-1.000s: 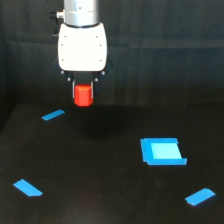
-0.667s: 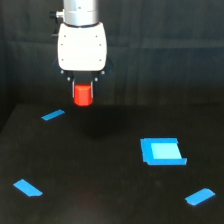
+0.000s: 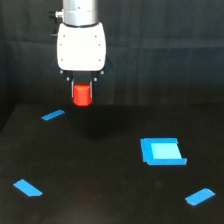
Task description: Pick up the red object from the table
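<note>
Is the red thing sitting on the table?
No, the red thing hangs in the tool, well above the black table, with its shadow below.

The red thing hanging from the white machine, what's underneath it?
Under the red object, held up in the gripper, lies only bare black table with a dim shadow. The nearest blue strip lies off to the exterior view's left, not beneath. Its top is in view between the gripper's fingers.

Bright red-orange red object (image 3: 82,95), white claw (image 3: 82,86) housing, matte black table (image 3: 100,190), blue strips (image 3: 52,115) and square (image 3: 161,151).
</note>
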